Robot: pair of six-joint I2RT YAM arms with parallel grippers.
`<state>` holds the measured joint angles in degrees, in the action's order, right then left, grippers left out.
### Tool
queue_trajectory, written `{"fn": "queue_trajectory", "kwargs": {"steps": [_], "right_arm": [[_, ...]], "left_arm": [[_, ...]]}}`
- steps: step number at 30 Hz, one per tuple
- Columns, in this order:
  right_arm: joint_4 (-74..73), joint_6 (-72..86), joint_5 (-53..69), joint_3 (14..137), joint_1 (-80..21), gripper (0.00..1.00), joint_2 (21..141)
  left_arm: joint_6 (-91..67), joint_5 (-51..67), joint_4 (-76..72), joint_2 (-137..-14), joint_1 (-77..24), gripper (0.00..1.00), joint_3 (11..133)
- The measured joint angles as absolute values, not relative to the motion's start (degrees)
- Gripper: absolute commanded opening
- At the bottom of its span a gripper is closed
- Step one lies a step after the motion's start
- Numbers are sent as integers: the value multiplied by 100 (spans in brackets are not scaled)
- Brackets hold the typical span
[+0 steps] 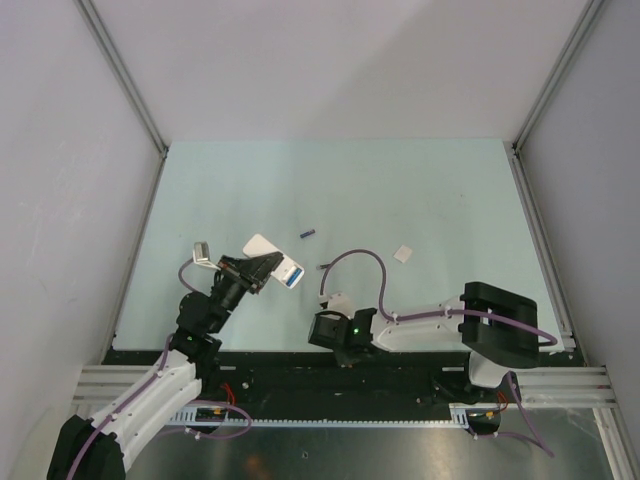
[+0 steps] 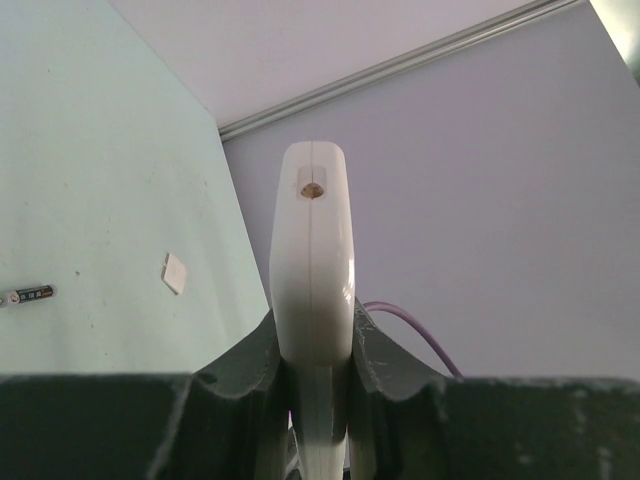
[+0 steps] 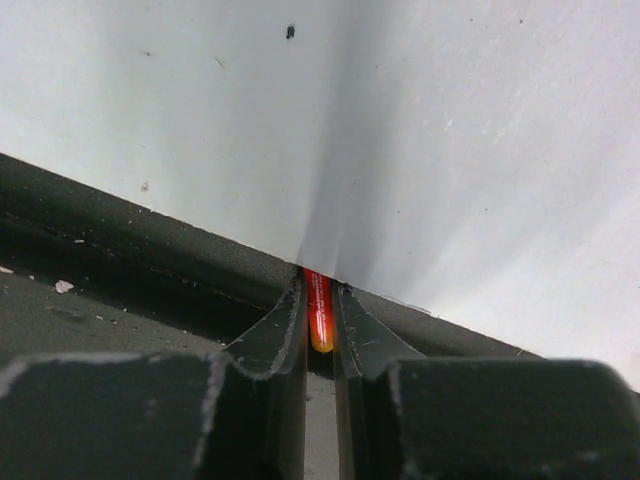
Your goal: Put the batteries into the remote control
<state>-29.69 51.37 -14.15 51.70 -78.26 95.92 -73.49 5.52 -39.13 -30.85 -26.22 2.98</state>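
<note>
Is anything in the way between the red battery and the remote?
Nothing visible is. The right gripper pinches the red battery at the near edge of the table. The left gripper holds the remote control nearby, with only bare table between them. The blue battery lies farther back, out of the way.

the right gripper is reaching down at the edge of the pale desk, its dark jaws pressing from both sides on a red battery. the battery is lying lengthwise between them, its glossy rounded end facing the camera. a dark strip is running along the desk edge, and a small dark speck is sitting farther out.
</note>
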Motion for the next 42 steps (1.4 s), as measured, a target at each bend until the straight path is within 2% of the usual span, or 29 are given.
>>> {"fn": "queue_trajectory", "kwargs": {"steps": [3, 7, 12, 16, 21, 27, 34, 42], "right_arm": [[-2965, 5072, -1413, 5142, -7832, 0, 9524], [-3251, 4934, -1505, 5179, -7905, 0, 9074], [-3916, 4359, -1706, 5817, -7784, 0, 7968], [-4023, 3785, -1710, 6093, -6932, 0, 7380], [-4066, 3218, -1579, 6093, -5776, 0, 7411], [-3865, 3173, -832, 6093, -4790, 0, 7686], [-3317, 3975, 504, 6086, -3695, 0, 7725], [-2659, 4716, 1828, 6077, -3061, 0, 7950]], "left_arm": [[-7349, 532, -3896, -3109, -2620, 0, 298], [-7347, 510, -3874, -3127, -2620, 0, 298], [-7343, 510, -3861, -3144, -2617, 0, 298], [-7345, 513, -3828, -3085, -2617, 0, 298], [-7347, 521, -3791, -2908, -2617, 0, 298], [-7349, 663, -3677, -2856, -2617, 0, 298], [-7349, 825, -3579, -2967, -2617, 0, 298], [-7290, 945, -3509, -3044, -2617, 0, 298]]}}
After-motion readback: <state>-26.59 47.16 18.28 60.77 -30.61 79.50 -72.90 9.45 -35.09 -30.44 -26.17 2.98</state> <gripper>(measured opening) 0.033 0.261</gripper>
